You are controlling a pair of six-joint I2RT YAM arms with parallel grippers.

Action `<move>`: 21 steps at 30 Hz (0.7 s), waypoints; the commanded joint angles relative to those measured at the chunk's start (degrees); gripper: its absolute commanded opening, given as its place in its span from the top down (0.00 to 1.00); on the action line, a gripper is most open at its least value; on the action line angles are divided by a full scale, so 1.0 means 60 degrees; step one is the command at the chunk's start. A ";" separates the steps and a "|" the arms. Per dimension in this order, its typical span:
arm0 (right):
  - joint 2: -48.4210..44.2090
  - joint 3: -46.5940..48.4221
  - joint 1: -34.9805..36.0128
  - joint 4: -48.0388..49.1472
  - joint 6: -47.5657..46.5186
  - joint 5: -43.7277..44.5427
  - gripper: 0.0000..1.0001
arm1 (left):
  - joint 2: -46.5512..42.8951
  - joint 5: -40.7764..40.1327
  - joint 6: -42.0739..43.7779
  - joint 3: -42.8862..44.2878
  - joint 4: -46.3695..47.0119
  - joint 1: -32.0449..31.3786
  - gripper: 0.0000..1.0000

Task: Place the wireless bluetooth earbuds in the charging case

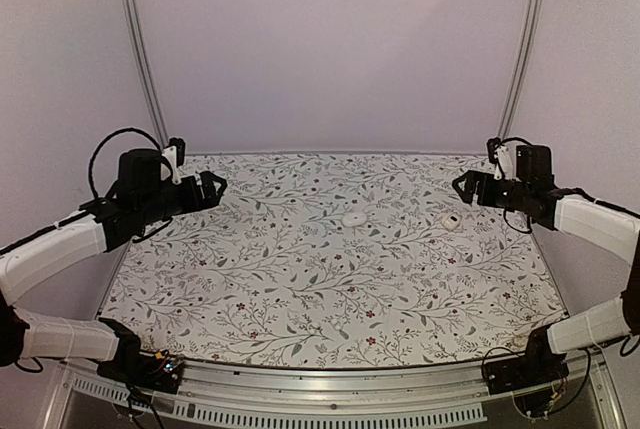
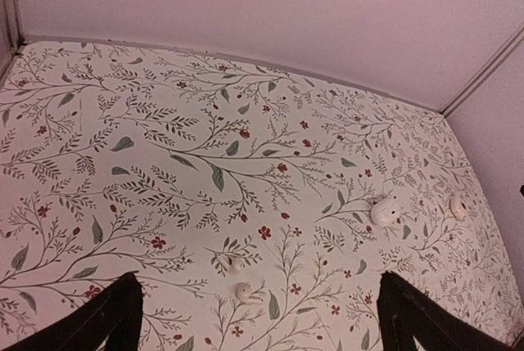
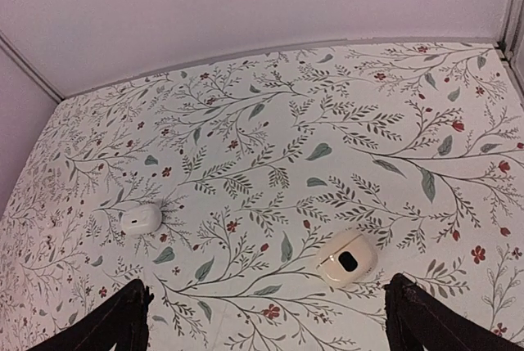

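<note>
A table (image 1: 300, 299) covered in a leaf-and-flower print stands between plain pale walls (image 1: 330, 49). The earbuds (image 1: 353, 219) show as two small white pieces on the left part of the table. One of two case-like objects, a rounded white pebble with a dark spot on top, lies well apart to their right. The right gripper (image 1: 462, 187) near it and the left gripper (image 1: 212, 187) both hang with jaws wide apart, holding nothing.

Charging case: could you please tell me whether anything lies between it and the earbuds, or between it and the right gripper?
One thing does. A white case-like oval mid-table separates the earbuds from the dark-spotted charging case, and the open right gripper faces the case with nothing between.
</note>
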 commanded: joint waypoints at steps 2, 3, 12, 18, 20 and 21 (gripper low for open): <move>0.1044 0.0097 -0.1330 -0.0419 -0.0207 -0.0261 0.01 | -0.0311 0.0865 -0.0093 -0.0386 0.0750 -0.0171 0.00; 0.1335 0.0178 -0.1540 -0.0429 -0.0244 -0.0394 0.01 | -0.0342 0.1059 -0.0093 -0.0450 0.0884 -0.0182 0.00; 0.4222 0.1628 -0.1968 -0.0544 -0.0735 -0.0674 0.01 | -0.0596 0.1237 -0.0029 -0.0299 0.0652 -0.0229 0.00; 0.5356 0.2277 -0.1966 -0.0539 -0.0931 -0.1667 0.02 | -0.0557 0.1505 -0.0136 -0.0307 0.1071 -0.0232 0.00; 0.5417 0.2203 -0.1967 -0.0357 -0.0943 -0.1927 0.03 | -0.0540 0.1594 -0.0201 -0.0302 0.1091 -0.0239 0.00; 0.5402 0.2098 -0.1967 -0.0193 -0.0904 -0.2164 0.03 | -0.0523 0.1637 -0.0225 -0.0325 0.1097 -0.0244 0.00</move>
